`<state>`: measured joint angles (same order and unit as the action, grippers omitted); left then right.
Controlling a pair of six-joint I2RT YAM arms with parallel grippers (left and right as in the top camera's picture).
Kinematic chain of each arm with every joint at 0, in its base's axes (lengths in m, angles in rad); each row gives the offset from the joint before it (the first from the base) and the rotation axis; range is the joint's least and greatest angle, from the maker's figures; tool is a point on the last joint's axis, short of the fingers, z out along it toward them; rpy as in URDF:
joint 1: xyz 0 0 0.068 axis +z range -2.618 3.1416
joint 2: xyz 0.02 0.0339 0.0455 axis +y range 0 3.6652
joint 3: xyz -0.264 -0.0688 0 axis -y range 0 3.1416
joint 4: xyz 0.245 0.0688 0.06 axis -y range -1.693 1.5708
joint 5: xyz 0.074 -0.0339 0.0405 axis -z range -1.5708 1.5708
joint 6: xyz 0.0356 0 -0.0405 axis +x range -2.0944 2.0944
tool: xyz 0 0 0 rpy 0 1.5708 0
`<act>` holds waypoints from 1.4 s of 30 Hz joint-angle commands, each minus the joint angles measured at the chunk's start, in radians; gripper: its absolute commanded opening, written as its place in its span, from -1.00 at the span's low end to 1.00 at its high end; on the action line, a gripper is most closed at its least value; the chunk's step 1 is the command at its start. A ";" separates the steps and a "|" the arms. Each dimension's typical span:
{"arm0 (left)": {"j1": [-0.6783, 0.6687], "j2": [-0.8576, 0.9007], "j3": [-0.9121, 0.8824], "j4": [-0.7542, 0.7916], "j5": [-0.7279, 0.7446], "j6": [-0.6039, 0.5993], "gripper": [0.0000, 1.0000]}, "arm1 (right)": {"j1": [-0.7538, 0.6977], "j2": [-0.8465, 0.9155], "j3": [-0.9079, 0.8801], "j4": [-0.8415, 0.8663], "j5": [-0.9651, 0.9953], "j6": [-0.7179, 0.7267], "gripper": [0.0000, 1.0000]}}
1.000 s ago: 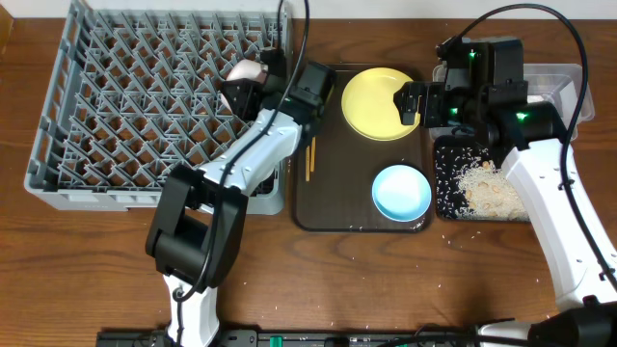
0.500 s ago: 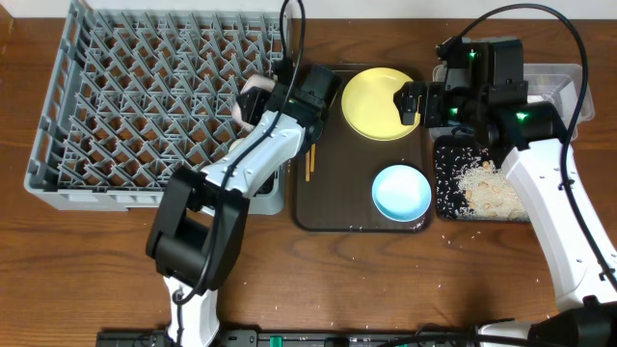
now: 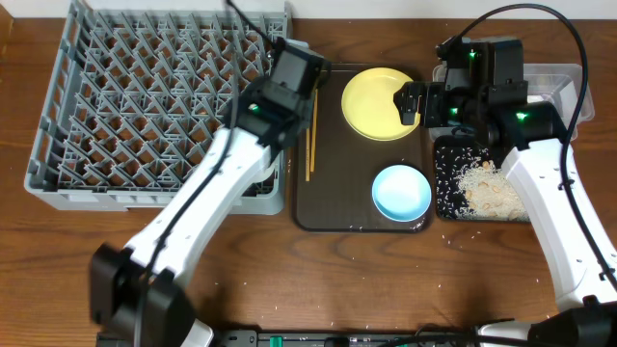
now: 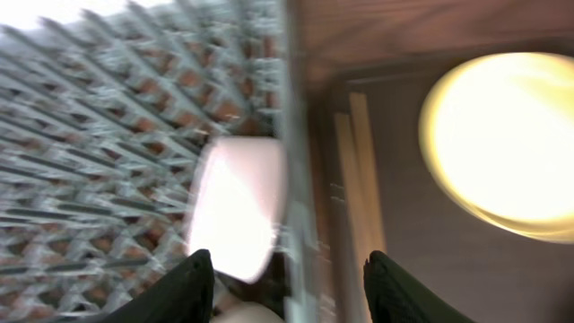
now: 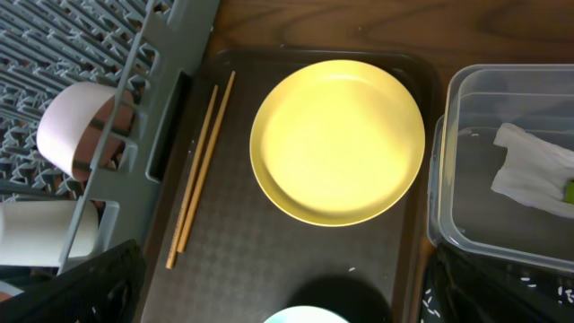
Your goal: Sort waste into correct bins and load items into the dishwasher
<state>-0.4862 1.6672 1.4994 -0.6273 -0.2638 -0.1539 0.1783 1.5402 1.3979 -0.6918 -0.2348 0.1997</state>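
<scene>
My left gripper [image 3: 292, 66] [image 4: 291, 269] is open and empty, above the right edge of the grey dish rack [image 3: 125, 106]. Below it in the blurred left wrist view a white bowl [image 4: 238, 206] lies in the rack. The right wrist view shows that bowl [image 5: 72, 130] on its side and a white cup [image 5: 45, 233] beside it in the rack. The yellow plate [image 3: 376, 103] [image 5: 336, 139], the chopsticks [image 3: 309, 145] [image 5: 202, 170] and the light blue bowl [image 3: 401, 191] sit on the brown tray [image 3: 337, 202]. My right gripper [image 3: 409, 101] [image 5: 287, 296] is open and empty over the plate's right side.
The clear tub [image 3: 559, 82] [image 5: 466, 206] at the far right holds the white napkin [image 5: 525, 175] and the yellow-green wrapper [image 5: 567, 191]. The black tray [image 3: 445, 183] in front of it holds rice scraps [image 3: 487, 188]. A few grains lie on the table's front.
My left gripper carried the white bowl to the rack's right edge, let go of it there, and has risen and swung toward the tray. The right arm has not moved.
</scene>
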 commanded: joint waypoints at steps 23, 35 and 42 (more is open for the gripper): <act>-0.169 0.140 -0.139 0.063 0.559 -0.454 0.08 | 0.006 0.003 0.008 -0.001 -0.050 -0.014 0.98; -0.198 0.204 -0.139 0.076 0.559 -0.462 0.08 | -0.039 -0.035 0.008 0.018 -0.218 0.044 0.98; -0.230 0.207 -0.140 0.113 0.515 -0.461 0.08 | -0.258 -0.200 0.008 0.014 -0.218 0.077 0.98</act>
<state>-0.6930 1.8610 1.3628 -0.5255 0.2852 -0.6064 0.0132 1.4460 1.3975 -0.6796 -0.4400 0.2489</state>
